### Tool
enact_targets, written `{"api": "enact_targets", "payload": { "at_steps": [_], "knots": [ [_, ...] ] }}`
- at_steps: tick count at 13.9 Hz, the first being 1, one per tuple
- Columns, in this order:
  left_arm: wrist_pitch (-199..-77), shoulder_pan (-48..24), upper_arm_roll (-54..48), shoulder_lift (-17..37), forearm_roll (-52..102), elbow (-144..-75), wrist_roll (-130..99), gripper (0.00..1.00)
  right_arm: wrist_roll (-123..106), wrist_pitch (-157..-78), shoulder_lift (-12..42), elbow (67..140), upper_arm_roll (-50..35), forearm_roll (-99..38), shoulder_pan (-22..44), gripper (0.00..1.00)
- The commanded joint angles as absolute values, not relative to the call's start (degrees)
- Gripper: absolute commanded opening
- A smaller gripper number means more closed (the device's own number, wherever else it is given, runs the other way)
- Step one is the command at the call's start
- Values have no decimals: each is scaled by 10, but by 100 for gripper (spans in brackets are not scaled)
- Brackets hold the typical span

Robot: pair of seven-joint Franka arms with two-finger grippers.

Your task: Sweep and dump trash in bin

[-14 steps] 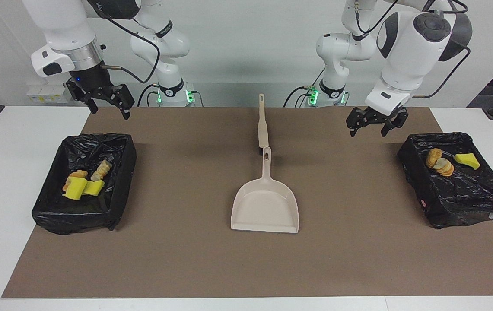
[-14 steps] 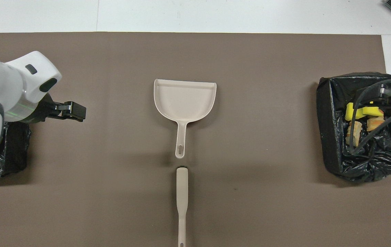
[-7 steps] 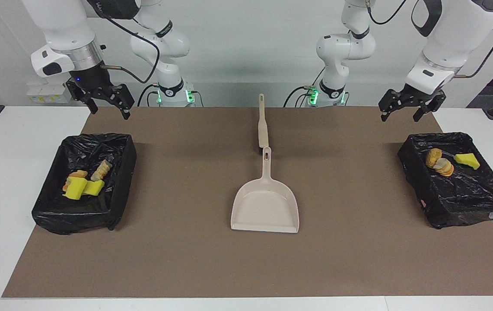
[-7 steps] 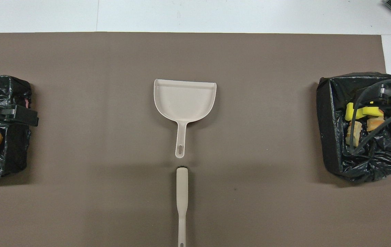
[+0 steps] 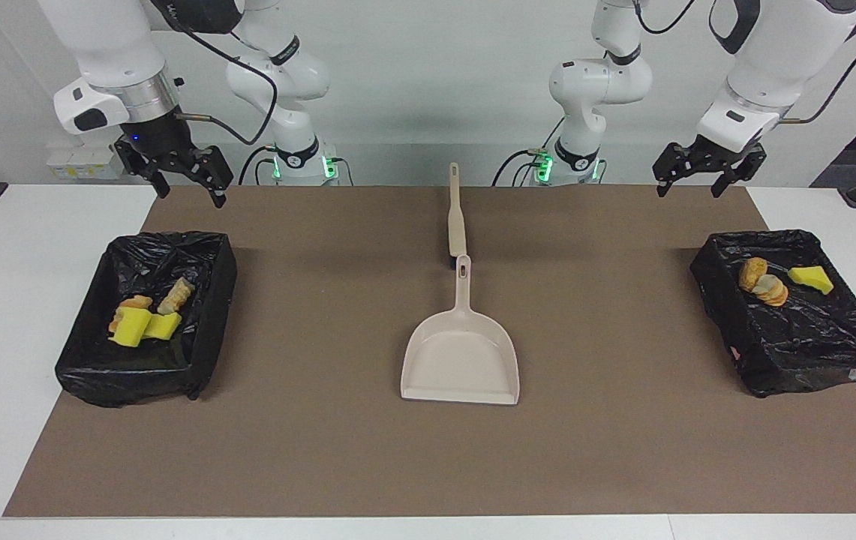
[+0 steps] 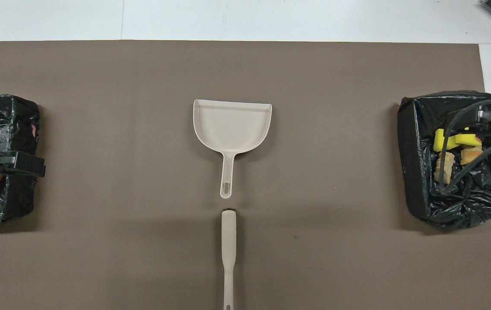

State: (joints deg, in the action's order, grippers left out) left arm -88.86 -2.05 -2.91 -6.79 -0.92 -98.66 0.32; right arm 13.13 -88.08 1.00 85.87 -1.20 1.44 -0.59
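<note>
Starting at the bench edge nearest the robots, found the right gripper (image 5: 191, 189) raised over the corner at the right arm's end, fingers spread wide, nothing between them and nothing touched. Found the left gripper (image 5: 698, 178) likewise raised over the corner at the left arm's end, released, fingers well apart, holding nothing.

Noted, midway along that same edge, the beige brush (image 5: 457, 217) lying on the brown mat (image 5: 322, 450), handle pointing toward the robots. Saw the beige dustpan (image 5: 461, 352) just farther out at the bench's middle, handle tip almost meeting the brush's head, pan lying flat and bare, mouth turned toward the bench edge farthest from the robots. Both tools well apart from either gripper.

Located all the trash in two black-lined bins. Counted in the bin at the right arm's end (image 5: 202, 300), close to that short edge of the bench, two yellow wedges (image 5: 144, 326) touching each other, with tan lumps (image 5: 172, 295) just beside them on the robots' side. Counted in the bin at the left arm's end (image 5: 810, 352), overhanging the mat's edge there, a pair of tan lumps (image 5: 762, 283) pressed together and one yellow wedge (image 5: 810, 279) near them. Saw no trash loose on the mat.
</note>
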Motion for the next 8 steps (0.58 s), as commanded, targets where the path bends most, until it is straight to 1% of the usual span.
{"api": "enact_targets", "payload": {
  "at_steps": [1, 5, 8],
  "knots": [
    [-894, -19, -29, -78, -13, -977, 4, 100, 125, -886, 3, 867, -15, 7, -13, 100],
    [-882, -24, -32, -82, -10, -969, 1, 100, 125, -886, 3, 867, -15, 7, -13, 100],
    [-896, -26, -33, -79, -6, -957, -5, 100, 125, -885, 3, 868, -15, 7, -13, 100]
  ]
}}
